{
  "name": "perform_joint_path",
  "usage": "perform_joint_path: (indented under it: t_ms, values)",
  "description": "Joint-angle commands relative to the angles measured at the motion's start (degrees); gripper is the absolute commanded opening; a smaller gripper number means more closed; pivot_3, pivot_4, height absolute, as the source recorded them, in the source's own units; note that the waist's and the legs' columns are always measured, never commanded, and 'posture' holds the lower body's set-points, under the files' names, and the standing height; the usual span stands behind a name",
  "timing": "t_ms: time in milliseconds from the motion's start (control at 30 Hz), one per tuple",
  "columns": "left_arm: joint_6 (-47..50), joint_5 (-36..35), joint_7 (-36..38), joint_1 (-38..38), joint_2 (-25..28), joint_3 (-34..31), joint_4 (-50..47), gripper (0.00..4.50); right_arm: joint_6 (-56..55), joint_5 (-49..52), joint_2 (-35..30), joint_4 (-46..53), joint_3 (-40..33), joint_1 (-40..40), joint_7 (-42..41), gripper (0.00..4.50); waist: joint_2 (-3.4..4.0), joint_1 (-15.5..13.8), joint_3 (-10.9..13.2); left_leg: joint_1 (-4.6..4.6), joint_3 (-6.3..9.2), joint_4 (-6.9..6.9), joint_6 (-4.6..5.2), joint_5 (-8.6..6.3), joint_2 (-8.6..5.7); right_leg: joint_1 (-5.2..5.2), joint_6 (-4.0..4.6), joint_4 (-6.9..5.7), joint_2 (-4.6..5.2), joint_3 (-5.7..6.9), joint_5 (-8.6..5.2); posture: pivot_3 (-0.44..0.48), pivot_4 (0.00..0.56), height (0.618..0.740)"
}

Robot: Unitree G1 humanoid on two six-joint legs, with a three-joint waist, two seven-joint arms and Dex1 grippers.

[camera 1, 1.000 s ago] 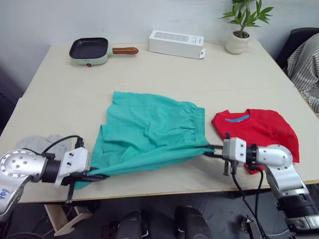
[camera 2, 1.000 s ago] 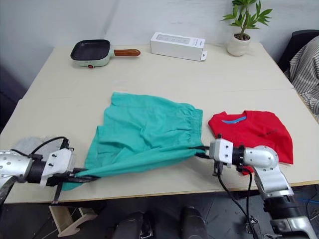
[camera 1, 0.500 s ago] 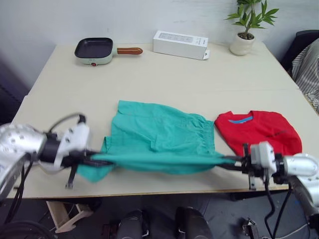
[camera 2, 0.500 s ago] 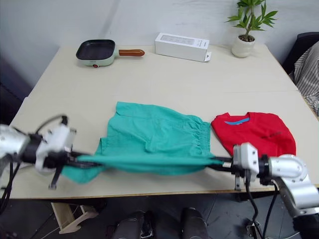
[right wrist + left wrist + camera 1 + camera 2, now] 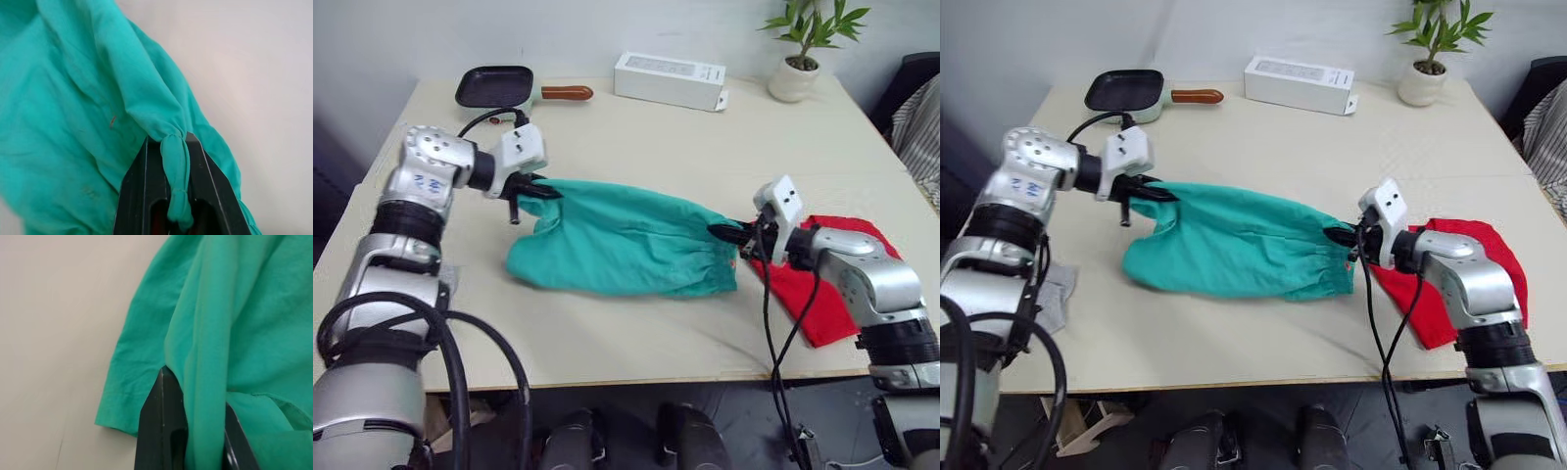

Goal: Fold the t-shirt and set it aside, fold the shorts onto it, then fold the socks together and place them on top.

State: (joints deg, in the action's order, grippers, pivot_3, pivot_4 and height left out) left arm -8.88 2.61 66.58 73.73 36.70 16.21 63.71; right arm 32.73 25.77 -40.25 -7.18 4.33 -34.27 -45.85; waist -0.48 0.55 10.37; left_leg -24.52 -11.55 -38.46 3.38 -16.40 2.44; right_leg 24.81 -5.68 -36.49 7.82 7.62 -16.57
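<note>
The teal shorts (image 5: 622, 245) lie folded lengthwise across the middle of the table, held at both ends. My left gripper (image 5: 540, 192) is shut on the shorts' left end, and teal cloth (image 5: 205, 382) runs between its black fingers (image 5: 161, 431). My right gripper (image 5: 729, 233) is shut on the gathered waistband (image 5: 174, 161) at the right end. The red t-shirt (image 5: 822, 294) lies folded at the right, partly under my right arm. A grey sock (image 5: 1053, 299) shows at the left table edge, behind my left arm.
A green pan with a wooden handle (image 5: 499, 90), a white box (image 5: 668, 80) and a potted plant (image 5: 800, 59) stand along the far edge. Striped cloth (image 5: 918, 117) shows beyond the table's right side.
Both grippers carried the shorts' near edge up and over toward the far side, folding the shorts in half. My right gripper now sits beside the t-shirt. The camera shifted slightly.
</note>
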Motion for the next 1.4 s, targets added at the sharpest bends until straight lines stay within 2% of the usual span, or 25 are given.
perform_joint_path:
  t_ms: [33, 233, 300, 333, 433, 600, 700, 733, 800, 867, 933, 1033, 1167, 1267, 1400]
  values:
    - [-4.9, 4.2, -7.4, 2.7, -1.7, -0.5, 6.2, 0.02, 1.5, -3.7, 0.6, -1.6, -1.0, -1.1, 3.7, 0.00, -0.02, -0.1, 0.0, -0.02, 0.00, 0.02, 0.03, -0.03, -0.02, 0.00, -0.01, 0.06, -0.02, 0.01, 0.00, 0.000, 0.150, 0.740]
    - [-8.0, 5.6, -15.8, 1.9, -4.8, -3.5, 10.3, 0.02, -1.7, -4.6, 4.7, -2.9, -4.9, -1.1, 7.4, 0.00, -0.10, 0.6, 0.1, -0.17, -0.02, -0.21, 0.09, -0.04, 0.04, -0.14, -0.35, 0.43, -0.15, -0.03, 0.16, 0.000, 0.150, 0.740]
    - [-9.0, 5.0, -20.1, 1.8, -5.4, -5.7, 10.6, 0.41, -3.0, -5.4, 5.6, -3.1, -5.6, -0.6, 8.3, 0.00, -0.10, 1.0, 0.1, -0.17, -0.01, -0.38, 0.15, 0.00, 0.07, -0.20, -0.40, 0.39, -0.16, -0.07, 0.19, 0.000, 0.150, 0.740]
    - [-9.8, 4.9, -22.5, 1.7, -5.4, -6.6, 10.6, 0.61, -4.9, -6.4, 6.1, -3.4, -6.4, -0.2, 9.9, 0.60, -0.10, 1.1, 0.1, -0.17, -0.01, -0.48, 0.16, 0.00, 0.10, -0.20, -0.40, 0.32, -0.15, -0.11, 0.19, 0.000, 0.150, 0.740]
    - [-10.6, 4.7, -26.6, 0.8, -4.5, -9.3, 10.7, 1.50, -8.2, -7.9, 6.3, -3.0, -8.6, 1.2, 12.4, 1.51, -0.10, 1.1, 0.1, -0.15, 0.00, -0.61, 0.17, 0.01, 0.11, -0.17, -0.40, 0.05, -0.13, -0.19, 0.19, 0.000, 0.150, 0.740]
    - [-12.0, 2.6, -22.6, -2.4, -1.6, -13.4, 9.3, 3.07, -15.2, -8.4, 5.2, -1.1, -13.2, 4.6, 12.9, 3.31, -0.10, 1.2, 0.1, -0.12, -0.04, -0.54, 0.15, 0.00, 0.12, -0.13, -0.38, -0.01, -0.18, -0.21, 0.18, 0.000, 0.150, 0.740]
    - [-9.6, 0.3, -22.5, -4.2, 0.5, -16.9, 8.7, 3.08, -17.1, -6.1, 4.9, 1.4, -15.6, 7.3, 9.5, 4.34, -0.10, 1.4, 0.1, -0.10, -0.07, -0.53, 0.14, 0.00, 0.15, -0.13, -0.38, 0.01, -0.23, -0.22, 0.18, 0.000, 0.150, 0.740]
    - [-7.7, -1.2, -22.4, -4.4, 0.9, -18.6, 8.7, 3.08, -16.8, -5.1, 5.0, 2.7, -16.0, 8.4, 8.3, 4.46, -0.10, 1.4, 0.1, -0.10, -0.08, -0.54, 0.14, 0.00, 0.15, -0.13, -0.38, 0.01, -0.24, -0.23, 0.18, 0.000, 0.150, 0.740]
    - [-5.1, -3.5, -20.1, -4.9, 1.5, -21.1, 8.1, 3.08, -18.3, -4.2, 5.0, 5.1, -15.7, 10.3, 5.7, 4.46, -0.10, 1.3, 0.1, -0.10, -0.07, -0.56, 0.13, 0.00, 0.17, -0.14, -0.38, 0.00, -0.25, -0.23, 0.18, 0.000, 0.150, 0.740]
    - [-2.5, -5.3, -13.8, -5.9, 2.0, -22.4, 6.9, 3.08, -18.8, -3.1, 5.4, 7.7, -14.9, 12.2, 3.0, 4.46, -0.10, 1.3, 0.1, -0.09, -0.08, -0.57, 0.13, 0.00, 0.16, -0.16, -0.38, 0.00, -0.25, -0.24, 0.18, 0.000, 0.150, 0.740]
    - [-1.6, -4.5, -11.1, -7.1, 2.4, -21.5, 5.7, 3.65, -18.7, -2.5, 5.9, 9.5, -14.0, 13.8, 1.7, 4.50, -0.10, 1.3, 0.1, -0.04, -0.10, -0.57, 0.13, 0.00, 0.15, -0.19, -0.38, 0.00, -0.25, -0.25, 0.18, 0.000, 0.150, 0.740]
    - [-1.9, -4.9, -10.6, -7.4, 1.2, -21.7, 3.8, 4.46, -18.0, -2.2, 7.3, 11.0, -13.3, 15.0, 1.9, 4.50, -0.10, 1.0, 0.1, 0.03, -0.10, -0.60, 0.13, 0.00, 0.14, -0.24, -0.38, -0.04, -0.25, -0.27, 0.18, 0.000, 0.150, 0.740]
    - [-4.6, -3.7, -9.7, -7.1, 0.3, -20.7, 2.4, 4.46, -19.2, -2.2, 8.4, 12.9, -12.3, 16.3, 0.9, 4.50, -0.10, 1.0, 0.1, 0.02, -0.09, -0.63, 0.13, -0.01, 0.13, -0.24, -0.38, -0.05, -0.23, -0.29, 0.18, 0.000, 0.150, 0.740]
    - [-11.8, -4.6, -3.6, -9.3, 2.2, -20.4, -0.8, 4.46, -22.5, -1.9, 8.1, 16.2, -10.9, 18.0, -2.9, 4.50, -0.10, 1.1, 0.1, 0.02, -0.10, -0.60, 0.09, -0.03, 0.15, -0.22, -0.36, -0.05, -0.27, -0.30, 0.17, 0.000, 0.150, 0.740]
    - [-17.4, -8.4, 7.3, -18.9, 4.7, -20.3, -10.9, 4.46, -25.6, -5.3, 5.7, 22.8, -5.6, 23.3, -7.5, 4.50, -0.08, 1.8, 0.0, 0.25, -0.22, -0.50, -0.06, -0.12, 0.22, -0.25, -0.26, -0.13, -0.31, -0.39, 0.11, 0.000, 0.150, 0.740]
